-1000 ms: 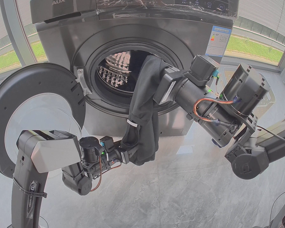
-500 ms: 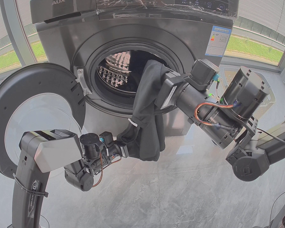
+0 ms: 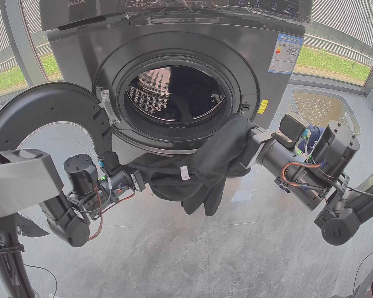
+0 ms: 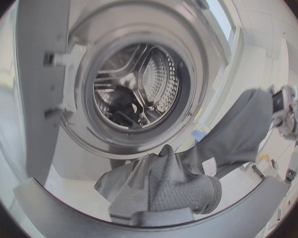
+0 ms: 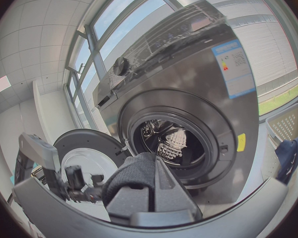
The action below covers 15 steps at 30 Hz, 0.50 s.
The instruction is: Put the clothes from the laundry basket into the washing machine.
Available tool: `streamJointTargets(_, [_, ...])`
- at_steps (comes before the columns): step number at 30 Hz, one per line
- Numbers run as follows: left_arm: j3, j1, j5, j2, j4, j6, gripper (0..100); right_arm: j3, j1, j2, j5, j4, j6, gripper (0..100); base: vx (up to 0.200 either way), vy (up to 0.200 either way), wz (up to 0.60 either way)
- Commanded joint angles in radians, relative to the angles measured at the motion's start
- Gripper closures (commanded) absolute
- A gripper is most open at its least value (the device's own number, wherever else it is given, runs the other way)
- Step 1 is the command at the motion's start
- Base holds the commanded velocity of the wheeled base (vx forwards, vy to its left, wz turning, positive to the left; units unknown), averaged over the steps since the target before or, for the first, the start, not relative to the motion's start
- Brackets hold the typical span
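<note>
A black garment (image 3: 194, 168) hangs stretched between my two grippers, just below and in front of the washing machine's round opening (image 3: 176, 94). My left gripper (image 3: 141, 178) is shut on its left end, low near the open door. My right gripper (image 3: 246, 143) is shut on its right end, beside the lower right rim of the opening. The left wrist view has the dark knit cloth (image 4: 165, 182) pinched between the fingers. In the right wrist view the cloth (image 5: 135, 174) bunches over the shut jaws. Dark clothes (image 3: 182, 100) lie inside the drum.
The machine's door (image 3: 45, 116) stands swung open at the left, close behind my left arm. A cream laundry basket (image 3: 323, 106) sits on the floor right of the machine with a blue garment (image 5: 289, 156) over its rim. Grey floor lies in front.
The grippers pulled apart: the right came down and right from the drum mouth, the left rose and swung left. The garment went from hanging vertically to stretched across below the opening.
</note>
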Motion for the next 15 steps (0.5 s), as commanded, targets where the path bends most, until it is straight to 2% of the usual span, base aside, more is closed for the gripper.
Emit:
streamJointTargets(1, [0.144,0.026,-0.004,-0.274,0.001,-0.003,100,0.137,-0.051,-0.036,0.001,-0.053,0.035,100,0.0,0.0,0.0])
streamJointTargets(6, [0.166,0.014,0.001,-0.383,0.002,-0.006,100,0.17,-0.11,-0.027,0.004,-0.063,0.023,100,0.0,0.0,0.0])
streamJointTargets(8, [0.169,0.012,0.002,-0.392,0.001,0.002,100,0.176,-0.123,-0.027,0.006,-0.063,0.023,100,0.0,0.0,0.0])
streamJointTargets(15, [0.161,-0.006,0.015,-0.429,0.001,0.0,100,0.213,-0.18,-0.038,0.016,-0.065,0.009,100,0.0,0.0,0.0])
